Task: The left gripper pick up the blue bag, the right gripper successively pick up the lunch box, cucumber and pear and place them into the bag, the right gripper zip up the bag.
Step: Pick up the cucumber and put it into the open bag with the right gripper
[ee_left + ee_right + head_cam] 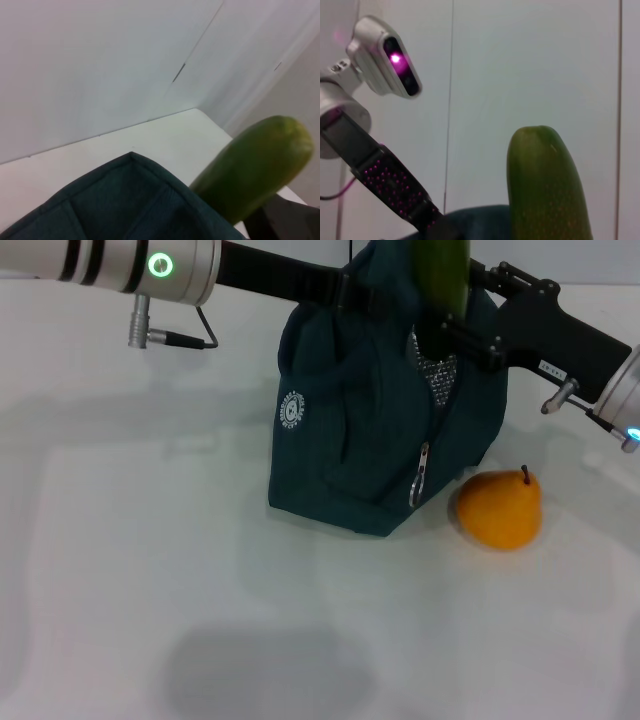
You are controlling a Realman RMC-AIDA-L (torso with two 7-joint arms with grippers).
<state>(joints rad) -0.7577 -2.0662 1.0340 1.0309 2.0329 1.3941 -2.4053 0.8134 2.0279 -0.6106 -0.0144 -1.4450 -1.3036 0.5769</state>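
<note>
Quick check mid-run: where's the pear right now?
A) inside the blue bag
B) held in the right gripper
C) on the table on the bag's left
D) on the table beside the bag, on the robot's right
D: the pear sits on the table next to the blue bag, on the robot's right, while the right gripper holds the cucumber above the bag.

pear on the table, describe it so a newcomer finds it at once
Start at the blue bag standing mid-table, the biggest thing there. On the robot's right of its base, just apart from it, sits the pear: plump, orange-yellow, short dark stem, the only loose fruit on the table.
</note>
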